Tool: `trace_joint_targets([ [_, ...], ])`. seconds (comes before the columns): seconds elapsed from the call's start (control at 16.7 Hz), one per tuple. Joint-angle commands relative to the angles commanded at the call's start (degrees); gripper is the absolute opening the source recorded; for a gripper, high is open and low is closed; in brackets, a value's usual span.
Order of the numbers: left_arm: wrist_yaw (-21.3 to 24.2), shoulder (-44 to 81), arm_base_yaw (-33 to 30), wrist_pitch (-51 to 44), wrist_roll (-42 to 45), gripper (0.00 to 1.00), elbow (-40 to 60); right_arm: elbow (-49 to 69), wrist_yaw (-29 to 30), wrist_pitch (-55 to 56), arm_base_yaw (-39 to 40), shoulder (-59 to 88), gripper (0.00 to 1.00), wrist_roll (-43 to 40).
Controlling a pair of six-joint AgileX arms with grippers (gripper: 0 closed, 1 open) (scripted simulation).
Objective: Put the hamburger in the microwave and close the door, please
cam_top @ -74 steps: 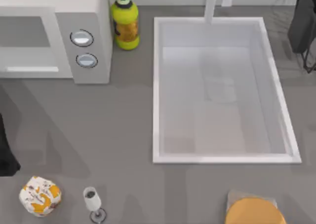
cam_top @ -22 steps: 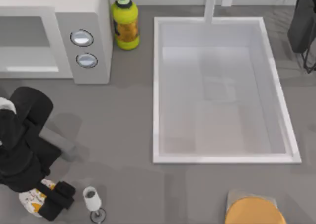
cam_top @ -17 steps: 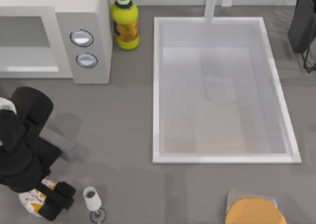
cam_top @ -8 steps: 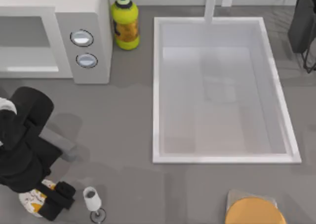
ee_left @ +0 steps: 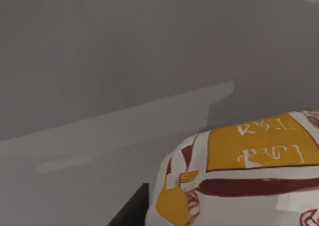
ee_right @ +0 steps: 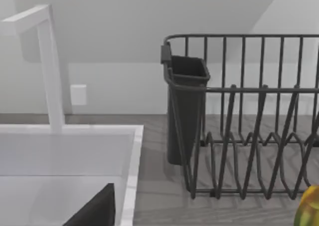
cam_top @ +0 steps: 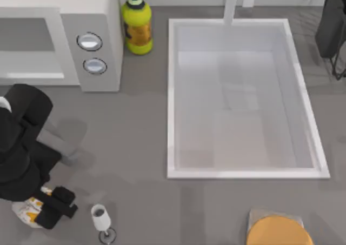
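Observation:
The hamburger [cam_top: 24, 212], a white-wrapped lump with orange-yellow patches, sits at the table's front left corner, mostly hidden under my left arm. My left gripper [cam_top: 38, 208] is shut on the hamburger, with one black finger [cam_top: 58, 200] showing on its right side. In the left wrist view the hamburger [ee_left: 259, 176] is very close to the camera. The microwave [cam_top: 92, 18] stands at the back left. Its door [cam_top: 32, 66] is open, and its open inside faces the front. My right arm [cam_top: 331, 23] is parked out of the top view, facing the dish rack.
A wine glass [cam_top: 100, 219] stands just right of the left gripper. A yellow bottle [cam_top: 137, 26] stands beside the microwave. A white sink [cam_top: 170, 99] with a faucet [cam_top: 231, 4] takes the middle and right. An orange disc on a grey board [cam_top: 278, 231] is front right. A dark dish rack [ee_right: 249, 116] stands beyond the sink.
The left arm came in over the hamburger, which was uncovered at first. Over the last half second the gripper and hamburger shifted left and slightly toward the microwave, away from the glass.

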Motion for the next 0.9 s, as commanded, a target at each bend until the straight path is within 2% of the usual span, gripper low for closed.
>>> trace_joint_targets([
  [0.24, 0.9, -4.6, 1.5, -7.7, 0.0, 0.0, 6.6, 0.0, 0.0, 0.0, 0.0, 0.0, 1.0, 0.0],
  [0.6, 0.5, -8.3, -1.9, -21.1, 0.5, 0.0, 12.7, 0.0, 0.0, 0.0, 0.0, 0.0, 1.0, 0.0],
  [0.9, 1.2, -8.8, -2.0, -22.5, 1.1, 0.0, 13.0, 0.0, 0.0, 0.0, 0.0, 0.0, 1.0, 0.0],
])
